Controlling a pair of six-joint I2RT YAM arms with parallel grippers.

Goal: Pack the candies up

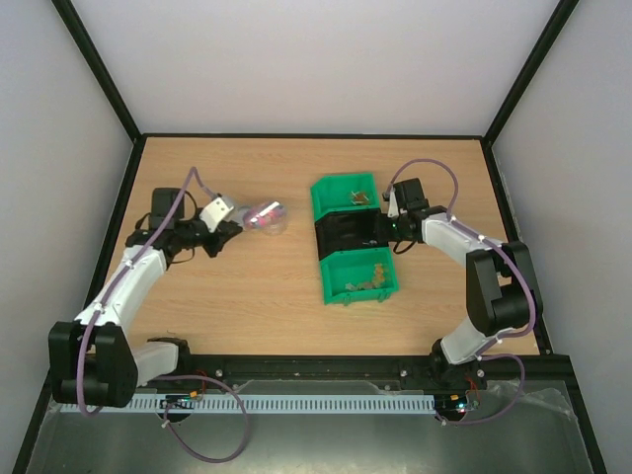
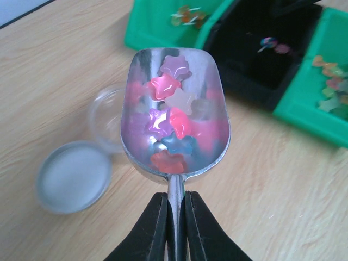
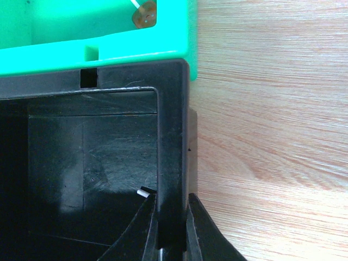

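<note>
The left hand (image 2: 175,215) is clenched on the thin handle of a metal scoop (image 2: 140,81), which holds the candies (image 2: 173,117), star-shaped in pink, red, purple and blue, above the worktop (image 1: 267,286) left of its middle. More candies lie in the two green bins (image 1: 323,202) right of the middle. The right hand (image 3: 173,231) grasps a wall of the black bin (image 3: 173,136) between them. A clear jar (image 2: 104,117) and a round lid (image 2: 73,176) rest near the scoop.
</note>
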